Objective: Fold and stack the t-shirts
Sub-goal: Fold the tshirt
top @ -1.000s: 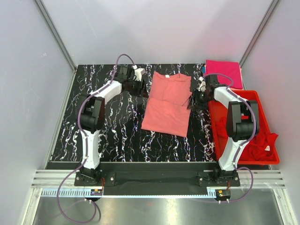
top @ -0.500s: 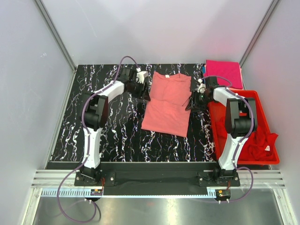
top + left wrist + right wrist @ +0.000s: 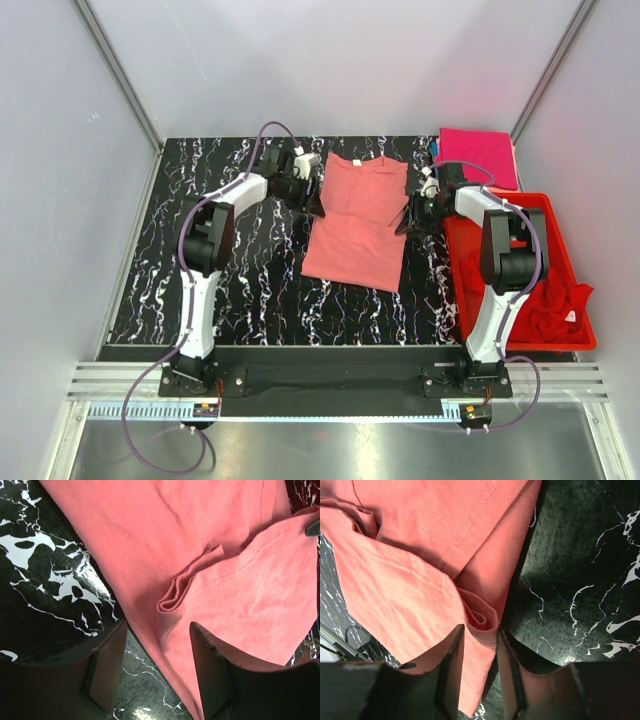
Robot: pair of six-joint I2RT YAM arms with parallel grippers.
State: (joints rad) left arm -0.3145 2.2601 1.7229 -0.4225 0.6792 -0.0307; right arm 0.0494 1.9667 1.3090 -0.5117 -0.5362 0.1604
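Note:
A salmon-pink t-shirt [image 3: 358, 220] lies flat in the middle of the table with its sleeves folded in. My left gripper [image 3: 312, 200] is open at the shirt's left edge. In the left wrist view [image 3: 157, 672] one finger is over the table and the other over the cloth [image 3: 215, 555]. My right gripper [image 3: 408, 222] is at the shirt's right edge. In the right wrist view [image 3: 480, 665] its jaws stand narrow, with a bunched fold of the shirt [image 3: 420, 565] pinched between them. A folded magenta-pink t-shirt [image 3: 478, 155] lies at the back right. A red t-shirt [image 3: 555, 300] lies crumpled in the bin.
A rigid red plastic bin [image 3: 563, 250] stands along the table's right side, beneath my right arm. The black marbled table [image 3: 240, 270] shows bare to the left of and in front of the salmon shirt. Grey walls enclose the back and sides.
My left gripper has barely moved and is still at the shirt's left edge. My right gripper has stayed at the right edge.

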